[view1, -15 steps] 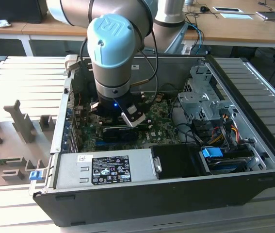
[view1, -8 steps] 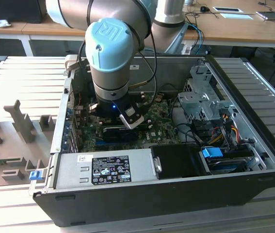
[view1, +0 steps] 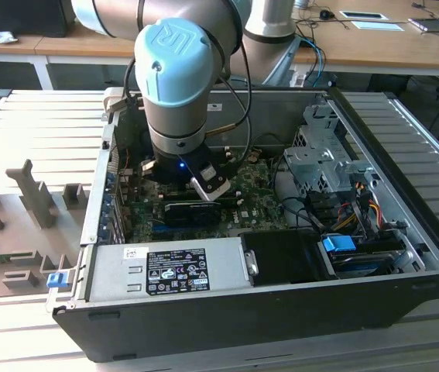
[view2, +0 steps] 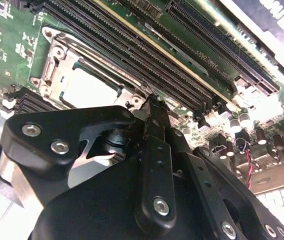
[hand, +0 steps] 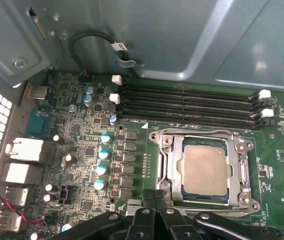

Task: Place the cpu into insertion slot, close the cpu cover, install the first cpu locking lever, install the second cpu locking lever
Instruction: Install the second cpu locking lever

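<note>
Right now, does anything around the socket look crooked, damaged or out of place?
Nothing stands out. The pale silver-grey square cpu sits flat and square in the metal-rimmed insertion slot, with the silvery frame cover down around it. The black claw sits at the slot's edge.

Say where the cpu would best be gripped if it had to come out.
By two opposite edges, from straight above, I'd judge: the cpu is a thin flat square lying level. As it lies, the cover frames it and seems to overlap those edges, with just the metal top showing through its window, so a pinch looks possible only once the cover is lifted.
</note>
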You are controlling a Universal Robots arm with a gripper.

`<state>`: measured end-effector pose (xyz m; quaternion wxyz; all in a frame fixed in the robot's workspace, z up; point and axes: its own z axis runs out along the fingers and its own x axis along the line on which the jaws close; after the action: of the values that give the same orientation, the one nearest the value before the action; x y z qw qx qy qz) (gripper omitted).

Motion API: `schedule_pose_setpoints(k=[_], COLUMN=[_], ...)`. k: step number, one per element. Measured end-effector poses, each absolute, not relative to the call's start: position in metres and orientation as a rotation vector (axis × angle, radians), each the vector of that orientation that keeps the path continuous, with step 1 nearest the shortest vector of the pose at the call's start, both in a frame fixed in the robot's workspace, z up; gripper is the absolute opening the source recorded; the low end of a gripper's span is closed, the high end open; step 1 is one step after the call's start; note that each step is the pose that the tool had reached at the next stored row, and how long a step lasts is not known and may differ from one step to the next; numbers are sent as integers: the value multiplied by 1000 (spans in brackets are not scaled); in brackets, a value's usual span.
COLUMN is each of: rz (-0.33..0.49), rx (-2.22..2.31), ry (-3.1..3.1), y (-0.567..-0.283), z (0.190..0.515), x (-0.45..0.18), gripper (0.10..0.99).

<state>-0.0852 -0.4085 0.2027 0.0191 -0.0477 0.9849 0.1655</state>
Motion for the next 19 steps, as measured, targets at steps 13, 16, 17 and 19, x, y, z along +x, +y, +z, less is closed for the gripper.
schedule_pose_setpoints(k=[13, 16, 17, 19], rz=[531, 532, 532, 531], rx=[-148, -148, -148, -148], ry=[3054, 3053, 3053, 3053], y=[-406, -406, -406, -405], z=[193, 195, 196, 199], x=[-85, -85, -85, -86], gripper=[106, 106, 106, 106])
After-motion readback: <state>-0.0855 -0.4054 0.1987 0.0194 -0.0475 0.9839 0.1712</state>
